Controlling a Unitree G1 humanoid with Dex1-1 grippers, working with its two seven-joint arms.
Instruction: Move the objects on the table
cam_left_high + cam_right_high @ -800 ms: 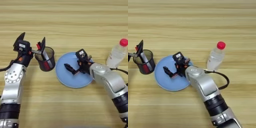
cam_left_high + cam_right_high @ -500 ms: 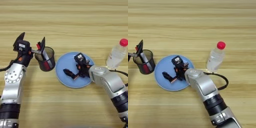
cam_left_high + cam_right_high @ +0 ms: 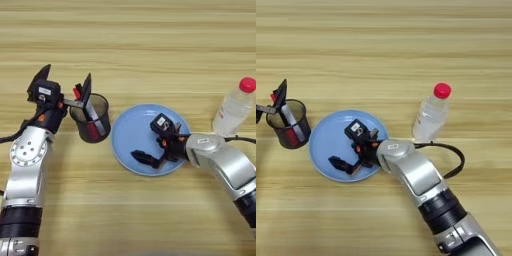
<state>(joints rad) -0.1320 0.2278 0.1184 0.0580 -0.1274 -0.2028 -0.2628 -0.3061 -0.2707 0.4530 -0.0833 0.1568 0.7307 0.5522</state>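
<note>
The round light-blue plate [image 3: 137, 131] lies in the middle of the table [image 3: 150, 45]. My right gripper [image 3: 156, 156] hangs low over the plate's near half, pointing left. Left of the plate stands the dark pen cup [image 3: 91, 125] with a white marker [image 3: 96, 120] and a red-capped marker [image 3: 77, 93] in it. My left gripper [image 3: 65, 82] is open at the cup's far-left rim, with one finger [image 3: 87, 86] over the cup's mouth and the other out to the left. The clear bottle [image 3: 431, 117] with its red cap stands upright to the right of the plate.
A black cable [image 3: 453, 155] loops beside my right forearm, just near of the bottle. Bare wood-grain tabletop stretches across the far half of the table.
My right gripper has slid toward me across the plate. Plate, cup, bottle and left arm have stayed where they were.
</note>
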